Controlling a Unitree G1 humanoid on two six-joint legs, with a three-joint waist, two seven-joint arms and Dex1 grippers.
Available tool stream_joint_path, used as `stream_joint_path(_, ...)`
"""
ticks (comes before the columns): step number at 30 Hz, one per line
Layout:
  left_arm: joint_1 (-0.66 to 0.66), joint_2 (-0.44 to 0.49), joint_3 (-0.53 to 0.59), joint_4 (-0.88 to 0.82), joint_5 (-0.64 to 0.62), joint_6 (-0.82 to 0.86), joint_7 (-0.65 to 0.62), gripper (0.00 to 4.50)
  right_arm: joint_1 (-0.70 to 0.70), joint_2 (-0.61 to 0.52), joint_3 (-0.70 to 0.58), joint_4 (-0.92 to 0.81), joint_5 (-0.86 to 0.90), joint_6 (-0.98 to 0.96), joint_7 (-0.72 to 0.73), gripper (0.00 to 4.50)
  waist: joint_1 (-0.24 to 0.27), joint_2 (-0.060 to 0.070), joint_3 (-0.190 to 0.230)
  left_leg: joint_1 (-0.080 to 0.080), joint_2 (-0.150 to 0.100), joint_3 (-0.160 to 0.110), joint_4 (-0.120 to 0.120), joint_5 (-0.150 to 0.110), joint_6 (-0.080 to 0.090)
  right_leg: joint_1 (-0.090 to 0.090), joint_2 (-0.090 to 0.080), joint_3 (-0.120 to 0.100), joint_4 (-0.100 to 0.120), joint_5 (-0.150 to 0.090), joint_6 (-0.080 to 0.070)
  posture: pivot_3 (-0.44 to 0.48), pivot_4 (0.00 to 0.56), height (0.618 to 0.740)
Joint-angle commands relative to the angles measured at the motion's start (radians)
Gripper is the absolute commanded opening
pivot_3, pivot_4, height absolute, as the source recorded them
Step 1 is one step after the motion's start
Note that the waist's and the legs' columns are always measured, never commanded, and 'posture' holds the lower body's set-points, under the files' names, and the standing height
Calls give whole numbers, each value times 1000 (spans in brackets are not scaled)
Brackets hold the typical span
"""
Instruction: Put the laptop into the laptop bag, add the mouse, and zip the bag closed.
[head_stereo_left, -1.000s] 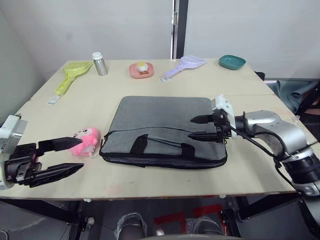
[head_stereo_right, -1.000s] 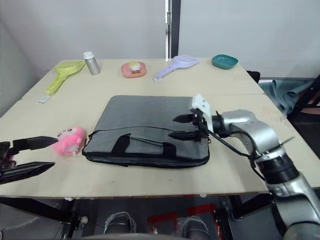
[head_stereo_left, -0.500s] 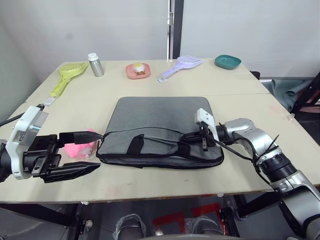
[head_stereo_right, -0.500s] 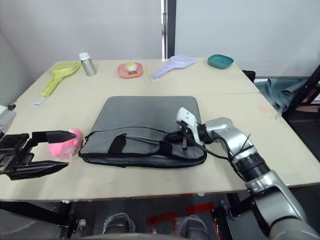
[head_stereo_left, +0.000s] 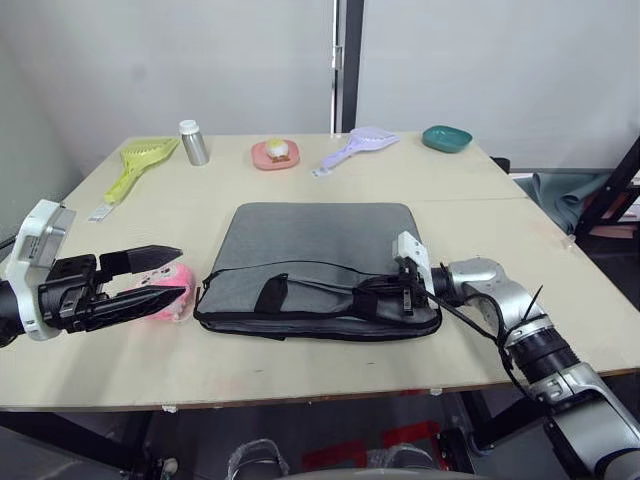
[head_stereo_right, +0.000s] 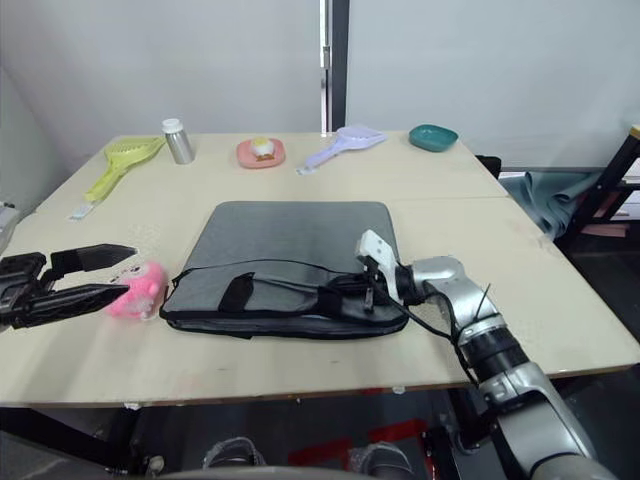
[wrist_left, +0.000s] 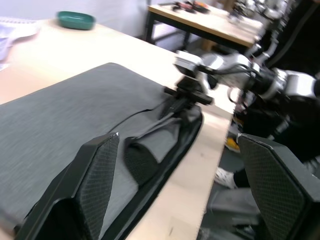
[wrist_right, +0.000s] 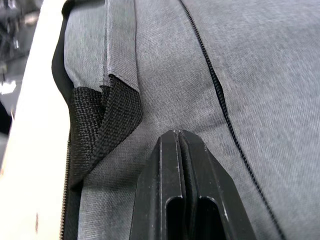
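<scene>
Pale wood tabletop (head_stereo_left: 520, 215) fills the scene. Right gripper (head_stereo_left: 385, 293), jaws pressed fully together with nothing visibly between them, rests on the laptop bag (head_stereo_left: 320, 250) near its right front corner, beside a black strap handle (wrist_right: 97, 122). Left gripper (head_stereo_left: 150, 276), jaws spread apart and empty, hovers off the bag's left end, by a pink plush toy (head_stereo_left: 168, 295). The grey bag lies flat at centre, long axis running left to right, handles toward the near tabletop edge. Bare tabletop surrounds it; a green scoop (head_stereo_left: 135, 165), silver bottle (head_stereo_left: 193, 143), pink dish (head_stereo_left: 277, 153), purple scoop (head_stereo_left: 355, 145) and teal bowl (head_stereo_left: 446, 137) line the far edge.
</scene>
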Motion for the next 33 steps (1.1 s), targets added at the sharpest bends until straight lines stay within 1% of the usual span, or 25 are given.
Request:
stream_joint_path(1,-16,-8,-4,96,59,-31,41,3961,59,-16,52,16,-37,49,24,101,1,0,-1,0,0,0,0,0,0,0,0,0,0,0,0,0,150,740)
stream_joint_path(3,-19,-14,-3,183,106,-50,69,3961,62,-26,56,-1,-44,62,19,101,2,0,-1,0,0,-1,0,0,0,0,0,-1,0,0,0,0,150,740)
stream_joint_path(5,16,-21,18,237,132,-55,72,3961,66,-38,62,-16,-51,60,25,101,1,0,-1,0,0,-1,-1,0,0,0,0,-1,-1,0,0,0,150,740)
stream_joint_path(9,164,-50,89,237,150,-54,29,3961,68,-47,73,-25,-62,57,28,101,-4,-2,-3,-1,0,0,-5,-1,0,0,0,-1,-7,0,0,0,150,740)
stream_joint_path(11,226,-66,124,245,174,-66,40,3961,64,-44,81,-27,-62,57,39,101,-4,-2,-3,-1,0,0,-10,-1,0,0,1,-2,-11,0,0,0,150,740)
stream_joint_path(14,272,-80,170,257,186,-68,61,3961,55,-43,96,-26,-70,50,53,101,-1,-4,-4,-1,1,-1,-14,-1,-1,1,2,-3,-14,-1,-1,0,150,740)
stream_joint_path(17,297,-92,192,247,193,-72,71,3961,49,-42,101,-31,-77,48,65,101,0,-4,-4,0,1,-1,-14,-1,-1,2,2,-2,-15,-1,0,0,150,740)
stream_joint_path(19,277,-104,181,268,217,-105,106,3961,50,-38,106,-42,-78,51,68,101,-1,-4,-3,1,1,-1,-15,-1,-1,2,2,-2,-15,-1,0,0,150,740)
stream_joint_path(23,128,-131,80,329,297,-216,197,3961,56,-31,111,-45,-86,53,54,101,1,-4,-4,1,1,-2,-17,-1,-1,2,3,-3,-15,-1,0,0,150,740)
stream_joint_path(26,41,-134,21,384,341,-267,223,3961,59,-27,108,-48,-88,57,49,101,1,-5,-4,1,2,-3,-17,-1,-1,3,4,-3,-14,-1,0,0,150,740)
stream_joint_path(28,-89,-116,-77,511,385,-274,225,3961,75,-33,100,-67,-86,62,40,101,-2,-4,-4,1,1,-3,-17,-1,-1,3,4,-2,-15,-1,0,0,150,740)
stream_joint_path(30,-192,-103,-153,622,435,-293,223,3961,87,-39,94,-82,-88,66,28,101,-1,-4,-5,1,1,-3,-17,-1,-1,3,3,-2,-15,-1,0,0,150,740)
stream_joint_path(33,-269,-87,-217,739,487,-317,205,3961,104,-44,82,-112,-80,82,10,101,-8,-6,-7,1,1,-2,-16,-1,-1,2,3,-3,-15,-1,-1,0,150,740)
